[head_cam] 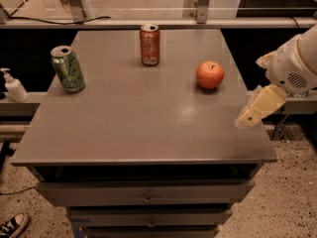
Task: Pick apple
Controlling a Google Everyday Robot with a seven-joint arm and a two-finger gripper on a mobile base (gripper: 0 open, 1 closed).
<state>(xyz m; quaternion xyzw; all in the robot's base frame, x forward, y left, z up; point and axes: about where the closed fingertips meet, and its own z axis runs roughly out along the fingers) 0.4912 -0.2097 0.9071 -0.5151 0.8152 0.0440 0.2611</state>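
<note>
The apple (210, 75) is round and orange-red with a small dark stem dimple. It sits on the right part of the grey table top (138, 118), towards the back. My gripper (257, 108), cream-coloured on a white arm, hangs over the table's right edge. It is to the right of the apple and nearer the front, apart from it and holding nothing.
An orange-red soda can (149, 44) stands upright at the back centre. A green can (68, 69) stands at the back left. A white pump bottle (14, 86) sits on a ledge left of the table. Drawers are under the top; a shoe (12, 225) lies on the floor.
</note>
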